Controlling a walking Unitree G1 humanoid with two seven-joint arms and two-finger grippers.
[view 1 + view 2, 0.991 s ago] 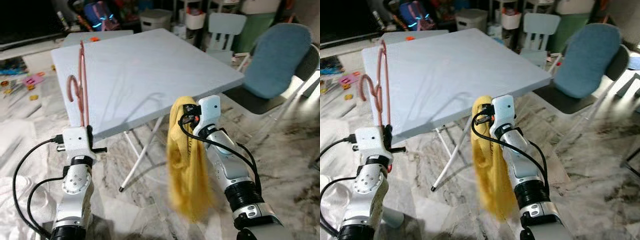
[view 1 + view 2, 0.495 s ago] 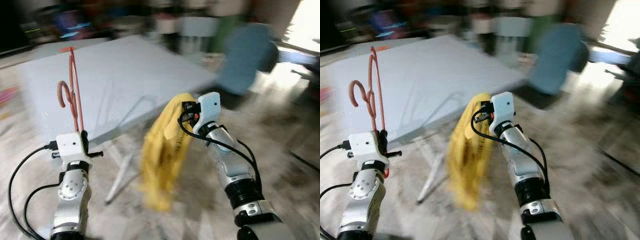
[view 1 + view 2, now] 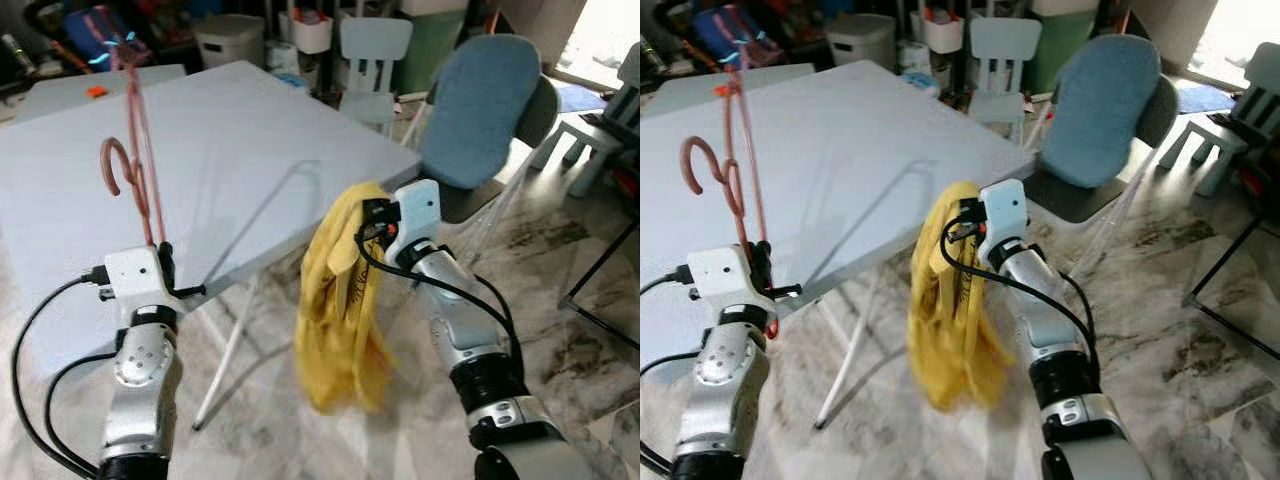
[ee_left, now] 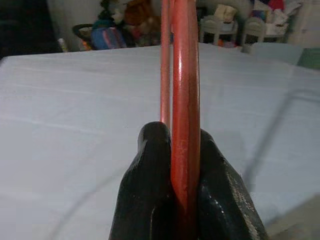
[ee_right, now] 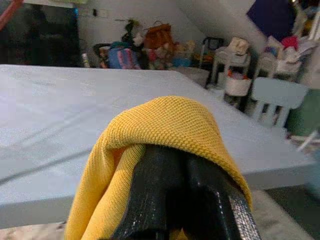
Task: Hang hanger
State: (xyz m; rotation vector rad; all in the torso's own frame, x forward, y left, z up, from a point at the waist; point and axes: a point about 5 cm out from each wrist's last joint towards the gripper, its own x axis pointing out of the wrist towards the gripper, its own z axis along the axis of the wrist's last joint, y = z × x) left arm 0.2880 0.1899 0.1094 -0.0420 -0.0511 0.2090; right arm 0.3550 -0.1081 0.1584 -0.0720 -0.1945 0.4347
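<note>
The left arm is reaching up from about seven o'clock in the head view, forearm nearly vertical, and the left gripper [image 4: 182, 165] is clamping the lower bar of a pink hanger [image 3: 138, 165] between its two black fingers [image 4: 150, 150], so the hanger is standing upright above the wrist with its hook [image 3: 112, 165] curling out toward nine o'clock. The right arm is rising from five o'clock and bending inward, its right gripper [image 5: 175, 165] pointing toward the table; a yellow garment [image 3: 340, 300] is draping over the fingers and hanging down in loose folds below the wrist toward six o'clock, the fingers pressing together under the cloth. Ahead of both arms a pale blue folding table [image 3: 250, 130] is filling the ten-to-twelve o'clock area, its near edge just beyond the two grippers and its white legs [image 3: 225, 355] angling down onto the marble floor [image 3: 580, 370]. At one o'clock a blue cushioned chair [image 3: 480, 110] is standing beside the table corner, with a small white chair [image 3: 372, 45] and a white storage bin [image 3: 230, 35] further back at twelve o'clock.
</note>
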